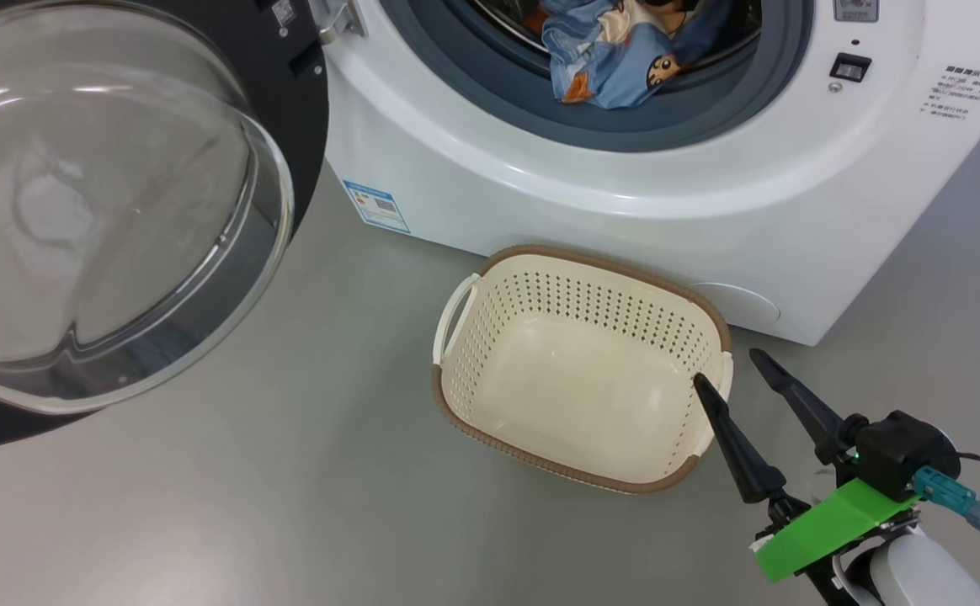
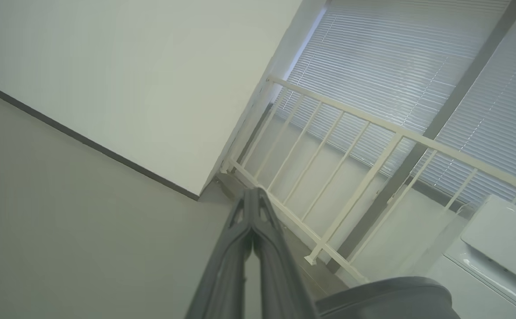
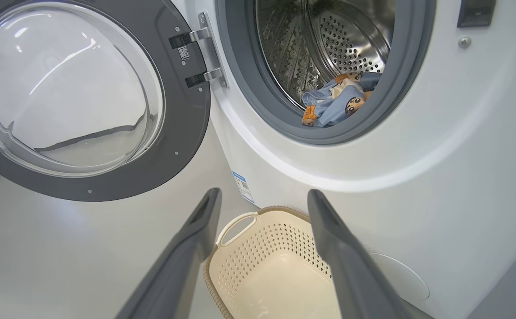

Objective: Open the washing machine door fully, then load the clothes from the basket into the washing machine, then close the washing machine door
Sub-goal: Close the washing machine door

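Note:
The white washing machine (image 1: 625, 210) stands with its round glass door (image 1: 103, 202) swung wide to the left. Light-blue printed clothes (image 1: 616, 50) lie at the drum's mouth, over the grey gasket, and show low in the steel drum (image 3: 333, 99) in the right wrist view. The cream basket (image 1: 583, 370) sits on the floor before the machine with nothing in it. My right gripper (image 1: 730, 366) hangs open at the basket's right rim, nothing between its fingers. In the left wrist view my left gripper (image 2: 252, 191) is shut and holds nothing, pointing at a wall corner.
Grey floor (image 1: 288, 505) spreads to the left of the basket and in front of it. The open door (image 3: 85, 97) overhangs the floor at the left. A white railing (image 2: 351, 146) and window blinds (image 2: 395, 57) stand beyond the left gripper.

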